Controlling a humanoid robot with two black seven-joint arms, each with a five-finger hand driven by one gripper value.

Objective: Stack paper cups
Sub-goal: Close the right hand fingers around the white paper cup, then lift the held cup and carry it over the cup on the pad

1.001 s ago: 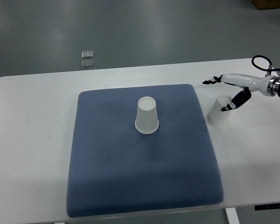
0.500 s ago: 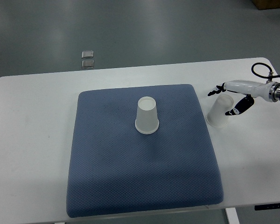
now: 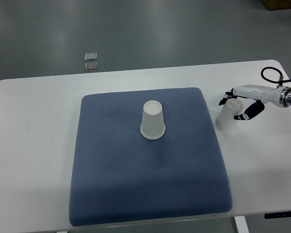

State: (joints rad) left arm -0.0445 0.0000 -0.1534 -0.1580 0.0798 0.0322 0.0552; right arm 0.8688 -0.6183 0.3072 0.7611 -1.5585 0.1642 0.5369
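Right hand point(image 3: 238, 103): fingers point(image 3: 243, 116) spreading around the tilted cup point(image 3: 228, 118) on the bench point(image 3: 34, 126).
Contact: cannot tell.

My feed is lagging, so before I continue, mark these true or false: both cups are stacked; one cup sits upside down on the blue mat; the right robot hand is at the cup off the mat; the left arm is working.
1. Both cups are stacked: false. They stand apart.
2. One cup sits upside down on the blue mat: true.
3. The right robot hand is at the tilted cup on the table: true.
4. The left arm is working: false. It is out of view.
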